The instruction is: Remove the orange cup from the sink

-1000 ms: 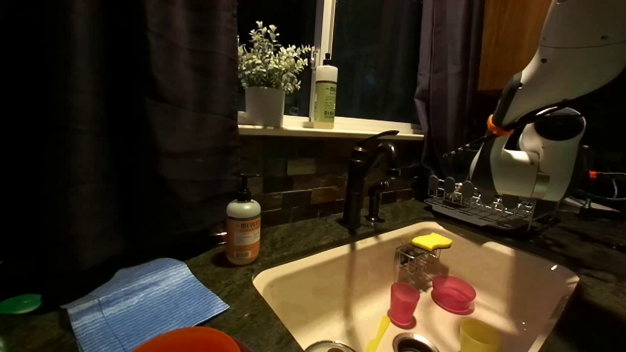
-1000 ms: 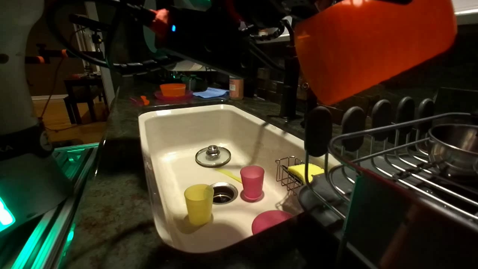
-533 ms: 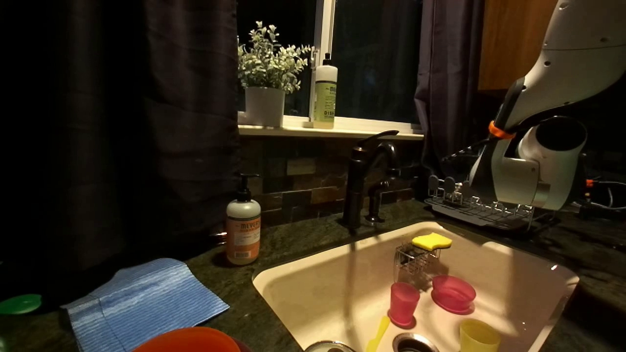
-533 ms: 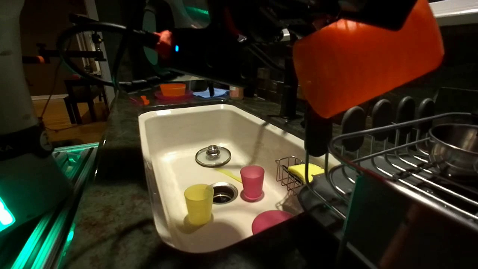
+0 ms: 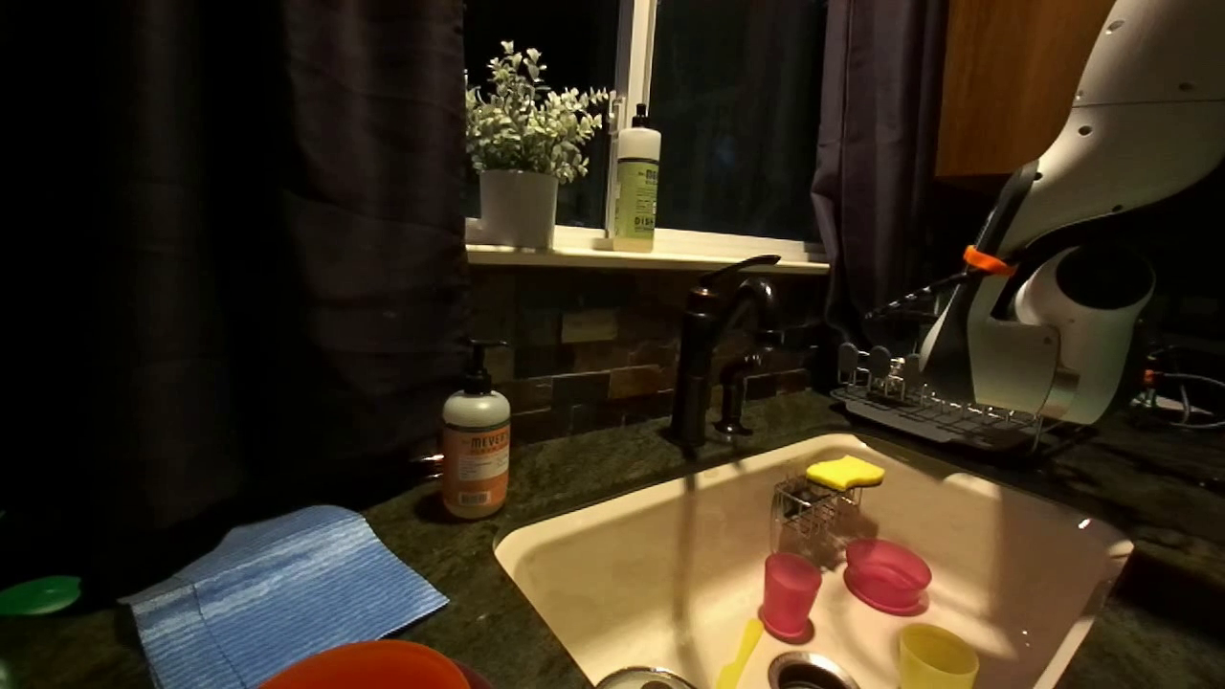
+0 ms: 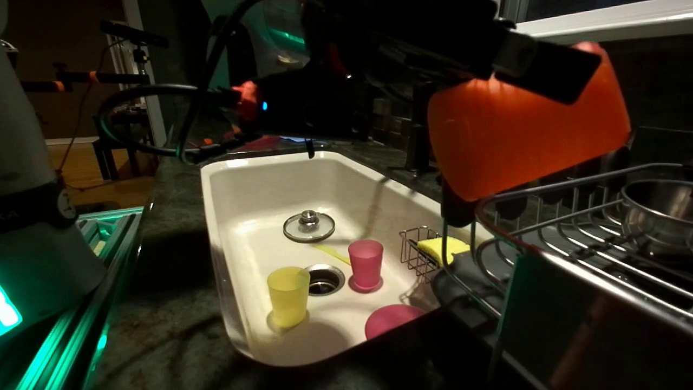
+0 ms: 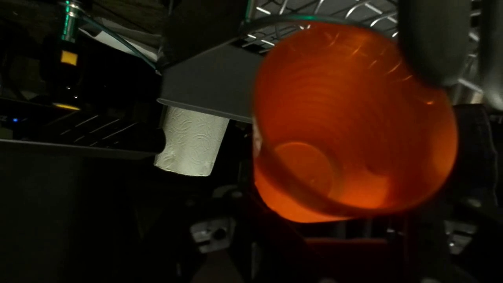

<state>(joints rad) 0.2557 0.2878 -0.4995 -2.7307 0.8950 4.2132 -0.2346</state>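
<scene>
The orange cup (image 6: 525, 135) is tilted on its side, out of the sink (image 6: 260, 195) and over the near edge of the dish rack. My gripper (image 6: 549, 67) is shut on the cup. In the wrist view the cup (image 7: 349, 102) is between the dark fingers, with its open mouth facing the camera. I cannot tell whether it touches the rack. In an exterior view the gripper and cup do not show, and the sink (image 5: 612, 555) does.
The dish rack (image 6: 552, 238) with tines and a steel pot (image 6: 660, 211) stands beside the sink. In the sink are a yellow cup (image 6: 288, 298), a pink cup (image 6: 366, 262), a pink dish (image 6: 392, 319), a glass lid (image 6: 308, 230) and a sponge basket (image 6: 419, 252). The dark faucet (image 5: 699, 364) stands behind.
The gripper has lowered with the orange cup in it, bringing the cup down toward the dish rack. The arm has come down with it. Things in the sink have not moved.
</scene>
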